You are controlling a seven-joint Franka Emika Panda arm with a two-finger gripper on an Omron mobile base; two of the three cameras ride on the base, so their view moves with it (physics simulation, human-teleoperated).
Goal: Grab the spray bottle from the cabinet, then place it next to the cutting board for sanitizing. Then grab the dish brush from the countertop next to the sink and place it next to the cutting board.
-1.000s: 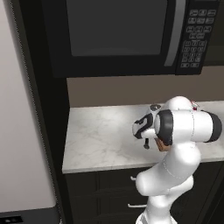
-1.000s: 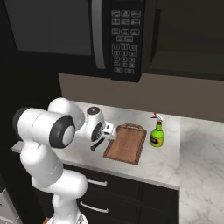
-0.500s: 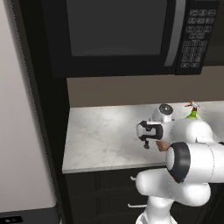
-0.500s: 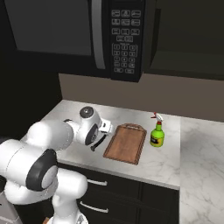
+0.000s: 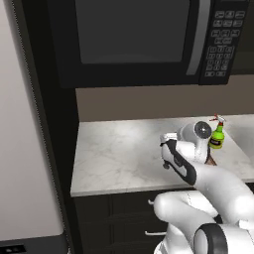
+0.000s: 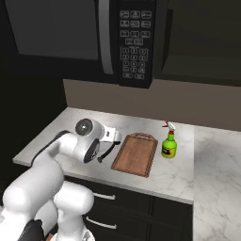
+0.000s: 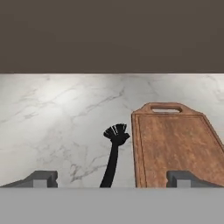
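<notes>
One cutting board [image 6: 135,154], one spray bottle [image 6: 169,145] and one black dish brush [image 7: 113,154] sit on the single countertop [image 6: 160,176] — one of each. Above hangs one microwave [image 6: 84,37]; below the counter, two drawer handles [image 6: 100,195] show.

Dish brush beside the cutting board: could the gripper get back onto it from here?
Probably yes. The dish brush lies flat on the countertop just left of the cutting board, between the open jaws of the gripper, with nothing over it.
</notes>
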